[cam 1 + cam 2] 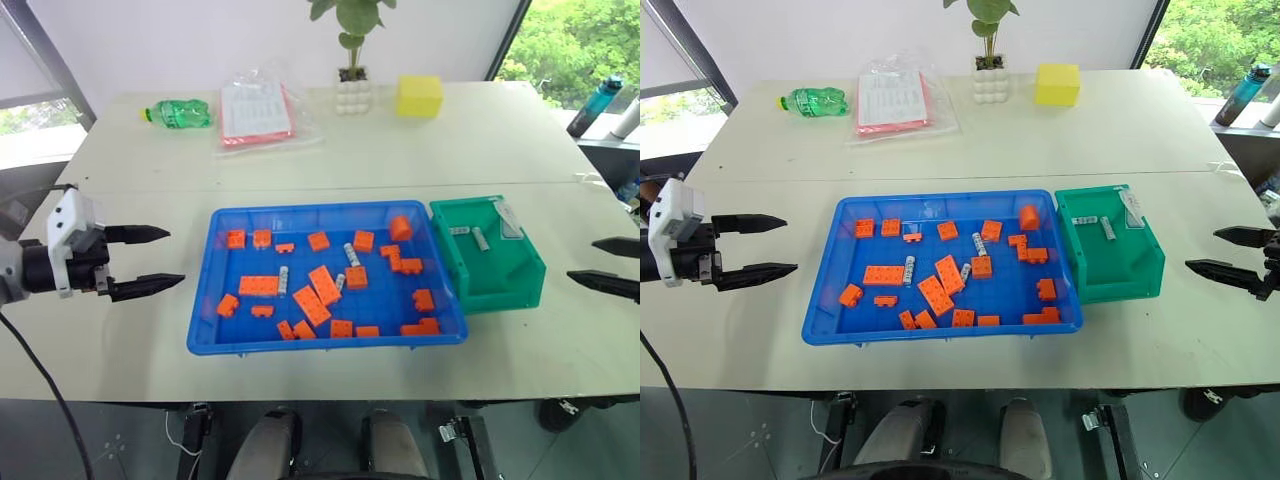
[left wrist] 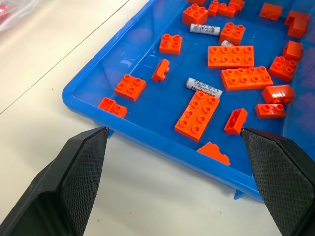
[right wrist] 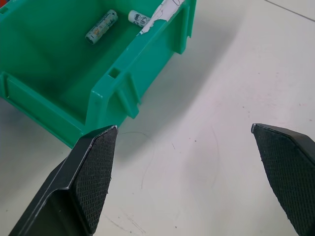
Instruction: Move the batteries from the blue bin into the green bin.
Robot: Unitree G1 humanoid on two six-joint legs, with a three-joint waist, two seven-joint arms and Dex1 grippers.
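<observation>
The blue bin sits mid-table in front of me, scattered with orange bricks. Three batteries lie among them: one left of centre, one near the middle, one beside it. Against the bin's right side stands the green bin, with two batteries at its back. My left gripper hovers open just left of the blue bin, pointing at it, nothing between its fingers. My right gripper is open and empty to the right of the green bin.
At the table's far side lie a green bottle, a clear bag of papers, a potted plant and a yellow block. A white label leans in the green bin. A teal bottle stands beyond the right edge.
</observation>
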